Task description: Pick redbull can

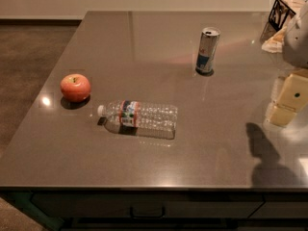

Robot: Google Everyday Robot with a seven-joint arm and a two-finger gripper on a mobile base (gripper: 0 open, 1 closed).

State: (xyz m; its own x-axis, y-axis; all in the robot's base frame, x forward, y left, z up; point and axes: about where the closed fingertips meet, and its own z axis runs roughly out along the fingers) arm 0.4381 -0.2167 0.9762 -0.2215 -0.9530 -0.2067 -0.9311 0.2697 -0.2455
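Note:
The redbull can stands upright on the dark grey table, toward the back and right of the middle. It is slim, silver and blue, with a red mark and a shiny top rim. My gripper is cream-coloured and hangs over the table's right side, at the frame's right edge. It is to the right of the can and nearer the front, well apart from it and holding nothing. Its shadow falls on the table in front of it.
A clear plastic bottle lies on its side near the table's middle front. A red apple sits at the left. A black wire rack and some crumpled light material are at the back right corner. Floor lies to the left.

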